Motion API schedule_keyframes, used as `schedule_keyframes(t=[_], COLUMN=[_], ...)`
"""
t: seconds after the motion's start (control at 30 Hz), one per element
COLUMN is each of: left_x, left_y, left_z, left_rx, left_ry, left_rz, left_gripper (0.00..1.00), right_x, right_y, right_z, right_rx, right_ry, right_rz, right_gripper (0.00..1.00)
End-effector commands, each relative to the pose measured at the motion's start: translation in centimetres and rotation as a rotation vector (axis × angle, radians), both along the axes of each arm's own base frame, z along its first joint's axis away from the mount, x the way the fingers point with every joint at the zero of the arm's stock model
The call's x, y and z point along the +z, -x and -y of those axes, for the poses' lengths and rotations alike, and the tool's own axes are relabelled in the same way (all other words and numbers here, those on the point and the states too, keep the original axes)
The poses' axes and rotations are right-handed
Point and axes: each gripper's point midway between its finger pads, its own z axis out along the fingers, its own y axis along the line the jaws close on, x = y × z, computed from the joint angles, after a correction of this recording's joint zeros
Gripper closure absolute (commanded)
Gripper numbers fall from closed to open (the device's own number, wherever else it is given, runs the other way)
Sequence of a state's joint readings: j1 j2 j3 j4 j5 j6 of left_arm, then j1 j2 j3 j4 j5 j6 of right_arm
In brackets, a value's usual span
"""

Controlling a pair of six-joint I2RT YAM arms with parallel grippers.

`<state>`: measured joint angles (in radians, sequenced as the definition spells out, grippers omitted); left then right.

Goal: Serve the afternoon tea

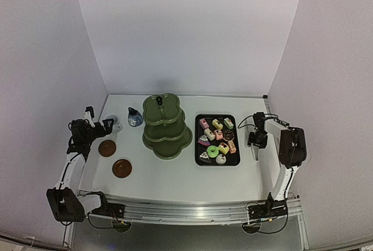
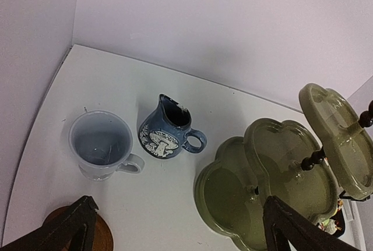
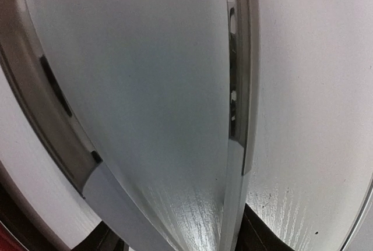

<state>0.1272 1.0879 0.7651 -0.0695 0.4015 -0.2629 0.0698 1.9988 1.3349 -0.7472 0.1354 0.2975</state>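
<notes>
The olive-green three-tier stand (image 1: 167,126) is mid-table with bare tiers; it also shows in the left wrist view (image 2: 268,181). Several small colourful cakes (image 1: 217,139) lie on the black tray (image 1: 198,146). The white mug (image 2: 102,144) and the dark-blue pot (image 2: 167,130) stand upright side by side left of the stand. Two brown coasters (image 1: 106,148) (image 1: 122,168) lie near the left arm. My left gripper (image 2: 180,233) hovers open and empty above the table near the mug. My right gripper (image 3: 180,239) is down at the table, closed round the thin metal tongs (image 3: 233,88).
The tongs (image 1: 255,153) are held in my right gripper, right of the tray, by the right wall. White walls enclose the table on the left, back and right. One coaster's edge (image 2: 76,233) sits under my left finger.
</notes>
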Motion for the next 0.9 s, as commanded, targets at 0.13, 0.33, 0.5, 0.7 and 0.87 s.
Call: schedule_keyframes(t=[0.13,0.33,0.5,0.7,0.87], left_x=[3.0,3.1,3.4,3.7,3.8], left_y=[-0.9,-1.0,-1.0,-1.0,-1.0], left_z=[0.0,0.0,0.1,0.3,0.4], left_rx=[-0.005,-0.006,-0.016,-0.028,-0.036], left_ry=[-0.010,-0.013,-0.020,-0.018,-0.021], left_rz=[0.086,0.099,0.115,0.143,0.151], left_gripper=[0.00,0.00,0.00,0.00,0.00], right_x=[-1.9,0.3,5.9,10.5,14.6], right_y=[1.1,0.3,-0.9,-0.1,-0.1], right_z=[0.6,0.4,-0.3,-1.2,-1.7], right_rx=[0.007,0.005,-0.005,-0.007,-0.005], right_ry=[0.031,0.026,-0.026,-0.098,-0.125], right_rz=[-0.063,-0.002,0.062,-0.050,-0.042], right_gripper=[0.50,0.59,0.58,0.58,0.58])
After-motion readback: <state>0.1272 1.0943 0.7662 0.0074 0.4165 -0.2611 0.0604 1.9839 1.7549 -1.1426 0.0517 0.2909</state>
